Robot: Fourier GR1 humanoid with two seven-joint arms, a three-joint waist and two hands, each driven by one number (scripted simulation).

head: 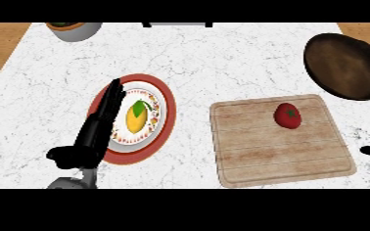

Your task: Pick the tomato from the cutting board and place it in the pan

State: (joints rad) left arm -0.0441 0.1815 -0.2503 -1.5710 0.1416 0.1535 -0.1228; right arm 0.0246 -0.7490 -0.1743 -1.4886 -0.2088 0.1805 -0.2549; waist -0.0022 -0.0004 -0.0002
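Your left hand [98, 122] lies stretched out with straight, released fingers over the left rim of the plate [168, 108], holding nothing and resting well clear of the work. On that plate, toward the counter's [217, 58] left side, sits a yellow fruit [135, 119] with a green leaf, no part of this job. At the counter's far left corner stands a grey bowl [76, 31], cut off by the view. Moving right, the cutting board [278, 156] sits near the counter's front edge, and the tomato [288, 115] rests untouched by the board's far right corner, the side nearest the pan. The pan [339, 66] waits at the counter's right edge, just beyond the board, a short carry for your right arm. Only a dark sliver of your right hand [365, 150] shows at the right edge; its state cannot be told.
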